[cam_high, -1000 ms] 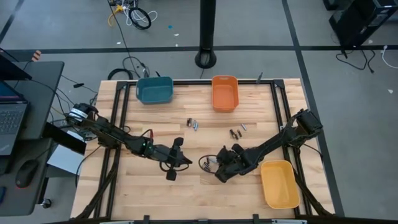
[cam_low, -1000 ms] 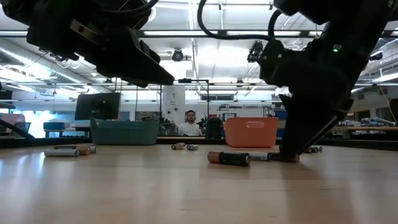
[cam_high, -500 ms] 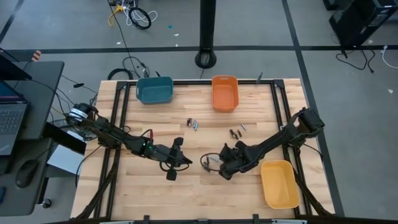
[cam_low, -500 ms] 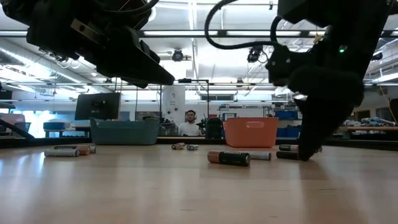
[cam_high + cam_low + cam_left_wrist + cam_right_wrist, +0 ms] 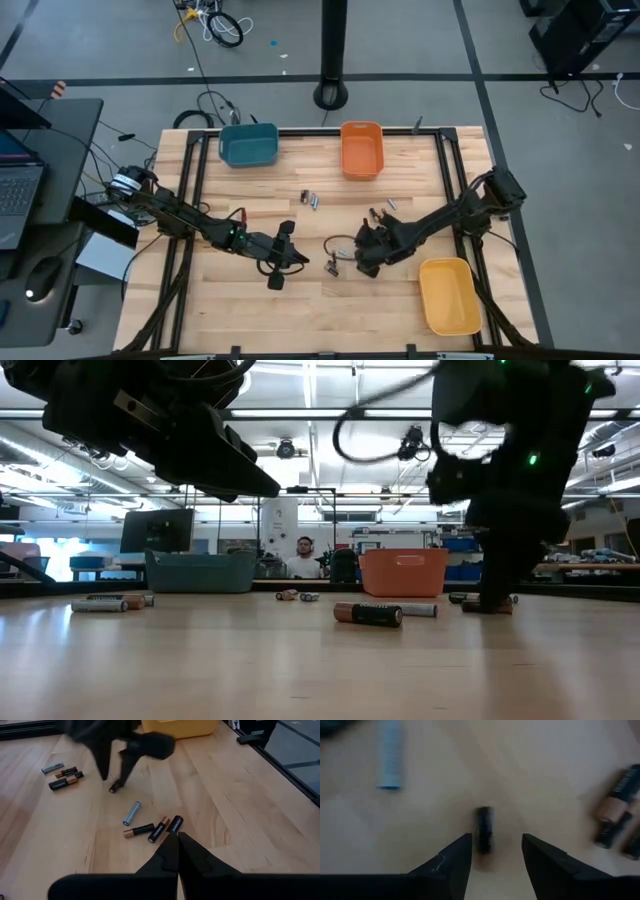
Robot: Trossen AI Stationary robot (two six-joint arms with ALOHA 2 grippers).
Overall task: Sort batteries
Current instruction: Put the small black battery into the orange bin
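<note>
Three bins (image 5: 248,144) along the wooden surface (image 5: 310,310) from above: teal and orange at the far edge, yellow near the right side. Batteries (image 5: 311,199) scattered mid-surface, a few beside the right gripper (image 5: 366,243), too small to read their direction. Left gripper (image 5: 283,257) just left of centre, fingers pressed together, holding nothing.

Level view: dark battery with copper end (image 5: 368,614) lying on its side, long axis across the picture, copper end leftward; more batteries near the bins behind. Right gripper (image 5: 490,598) down close to the surface beside small batteries.

Left wrist view: closed fingers (image 5: 172,851) pointing toward three dark copper-tipped batteries fanned together just ahead, a silvery one (image 5: 132,813) tilted beyond them.

Right wrist view: fingers (image 5: 451,857) part open, one small dark battery (image 5: 484,829) lying between and just ahead of the tips, long axis running along the fingers, not gripped. Pale blue battery (image 5: 388,755) farther off, roughly parallel.
</note>
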